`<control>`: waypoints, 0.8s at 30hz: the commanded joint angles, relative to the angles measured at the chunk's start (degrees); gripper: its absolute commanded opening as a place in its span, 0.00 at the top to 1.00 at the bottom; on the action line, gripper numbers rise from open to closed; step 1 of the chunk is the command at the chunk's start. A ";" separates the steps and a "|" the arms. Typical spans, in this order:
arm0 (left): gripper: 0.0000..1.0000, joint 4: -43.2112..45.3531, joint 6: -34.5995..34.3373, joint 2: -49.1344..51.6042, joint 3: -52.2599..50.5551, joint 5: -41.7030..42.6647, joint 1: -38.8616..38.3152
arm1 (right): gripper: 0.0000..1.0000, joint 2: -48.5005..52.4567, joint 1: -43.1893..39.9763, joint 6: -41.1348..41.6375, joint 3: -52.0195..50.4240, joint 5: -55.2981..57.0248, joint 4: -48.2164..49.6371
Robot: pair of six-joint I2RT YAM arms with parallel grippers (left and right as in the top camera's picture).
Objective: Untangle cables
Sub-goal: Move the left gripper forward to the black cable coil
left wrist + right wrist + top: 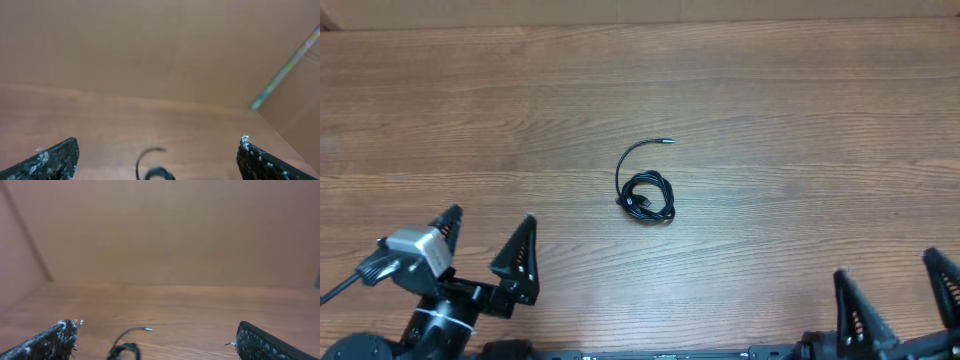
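Observation:
The cables point(647, 195) lie as one small black coiled bundle at the middle of the wooden table point(770, 120), with one loose end curving up to a small plug tip point(667, 141). The bundle also shows at the bottom of the left wrist view point(152, 167) and of the right wrist view point(124, 347). My left gripper point(488, 238) is open and empty at the near left, well short of the bundle. My right gripper point(895, 285) is open and empty at the near right edge, far from it.
A brown cardboard wall point(150, 50) stands along the far side of the table. A thicker black wire point(340, 287) runs from the left arm's camera at the near left.

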 commanded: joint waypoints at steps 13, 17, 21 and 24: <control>0.00 -4.35 -2.80 0.24 -5.09 1.60 0.24 | 0.00 0.42 -0.04 0.20 0.39 -12.46 1.75; 0.00 -2.25 -9.55 0.26 -11.50 1.05 0.24 | 0.00 0.42 -0.04 0.17 0.39 -11.91 3.19; 0.01 2.10 -12.04 2.10 -20.09 -1.20 0.24 | 0.00 0.42 -0.04 0.17 0.39 -6.49 4.02; 0.00 7.50 -14.29 6.21 -25.27 4.55 0.20 | 0.00 0.44 -0.04 0.20 0.37 -4.26 3.80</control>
